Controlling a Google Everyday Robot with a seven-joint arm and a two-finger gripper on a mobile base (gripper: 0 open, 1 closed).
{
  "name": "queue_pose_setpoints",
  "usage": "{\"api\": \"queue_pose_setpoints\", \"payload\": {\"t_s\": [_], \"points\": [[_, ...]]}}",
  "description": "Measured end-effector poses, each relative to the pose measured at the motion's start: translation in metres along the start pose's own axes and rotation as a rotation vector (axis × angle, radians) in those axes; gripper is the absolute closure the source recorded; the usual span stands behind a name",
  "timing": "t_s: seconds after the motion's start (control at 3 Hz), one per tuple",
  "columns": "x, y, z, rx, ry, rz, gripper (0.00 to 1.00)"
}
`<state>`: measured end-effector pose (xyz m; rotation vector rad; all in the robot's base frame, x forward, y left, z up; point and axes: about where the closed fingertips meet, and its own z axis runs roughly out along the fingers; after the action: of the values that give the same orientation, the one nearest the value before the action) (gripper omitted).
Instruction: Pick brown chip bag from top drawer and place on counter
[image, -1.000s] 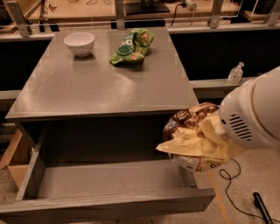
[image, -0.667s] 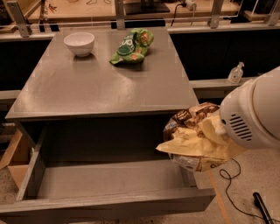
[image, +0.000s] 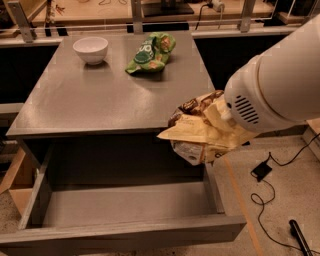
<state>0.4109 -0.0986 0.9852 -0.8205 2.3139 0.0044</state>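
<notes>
Brown chip bag hangs crumpled in the gripper, which is clamped tight on it, just off the counter's front right corner and above the right end of the open top drawer. Toward the counter's back edge lie a green chip bag and, left of it, a white bowl.

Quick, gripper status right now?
Gripper: closed on the brown chip bag, holding it in the air over one end of the open top drawer, by the counter front corner.
</notes>
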Motion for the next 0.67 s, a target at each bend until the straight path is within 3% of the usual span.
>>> {"api": "queue_pose_setpoints", "payload": {"t_s": [0.67], "points": [[0.0000, 0.0000, 0.0000, 0.000, 0.000, 0.000, 1.00]]}}
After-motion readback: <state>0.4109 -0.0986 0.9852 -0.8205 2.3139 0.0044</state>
